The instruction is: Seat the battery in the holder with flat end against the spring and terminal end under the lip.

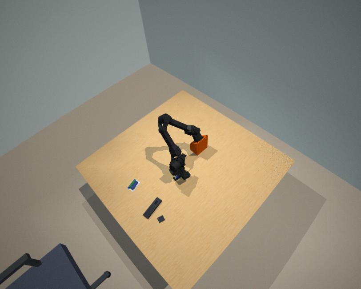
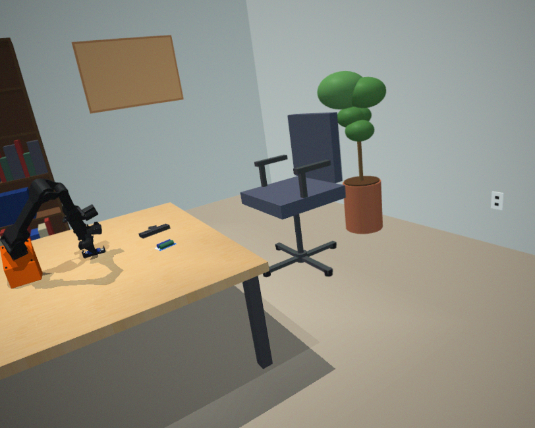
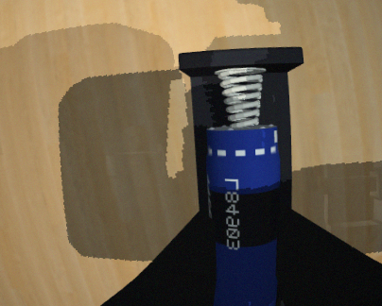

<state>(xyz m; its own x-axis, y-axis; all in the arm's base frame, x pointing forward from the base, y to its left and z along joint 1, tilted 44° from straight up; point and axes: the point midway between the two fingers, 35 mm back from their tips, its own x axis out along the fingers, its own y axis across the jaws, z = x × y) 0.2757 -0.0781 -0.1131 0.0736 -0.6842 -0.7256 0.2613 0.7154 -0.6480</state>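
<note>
Top view
- Arm: black, jointed, rising from an orange base (image 1: 198, 145) near the middle of the counter (image 1: 228, 186) and folding down toward the near-left.
- Claw (image 1: 179, 175): low over the wood, pointing down, clenched on the battery (image 1: 177, 176), of which only a small blue patch shows between the black parts.
- Holder: hidden under the claw here; I cannot tell it apart from the black fingers.
- Other items: a small green and blue board (image 1: 133, 184) to the left, a long black bar (image 1: 152, 207) nearer the front edge, and a small black square (image 1: 161, 218) just beside that bar.
- Chair (image 1: 57, 268): a blue-grey seat at the lower-left corner, off the counter.

Exterior view
- Claw (image 2: 89, 249): down at the counter (image 2: 178, 285) surface, a bit of blue battery (image 2: 92, 252) showing beneath it.
- Base (image 2: 20, 267): orange, at the left edge.
- Nearby: the black bar (image 2: 153, 230) and the green board (image 2: 165, 244) lie well apart from the claw, to its right.
- Room: an office chair (image 2: 303, 178), a potted plant (image 2: 359, 147), a cork board (image 2: 127, 71) on the wall, a bookshelf (image 2: 18, 151) behind the arm.

Wrist view
- Battery (image 3: 243, 221): blue with a black band and white digits, lying lengthwise in the black holder (image 3: 242, 65), gripped at its near end between the dark fingers.
- Spring (image 3: 240, 96): a silver coil at the holder's far wall, its near end touching the battery's far end.
- Lip end: out of frame at the bottom; I cannot tell how the battery sits there.
- Counter (image 3: 89, 9): light wood with dark shadows of the arm.
</note>
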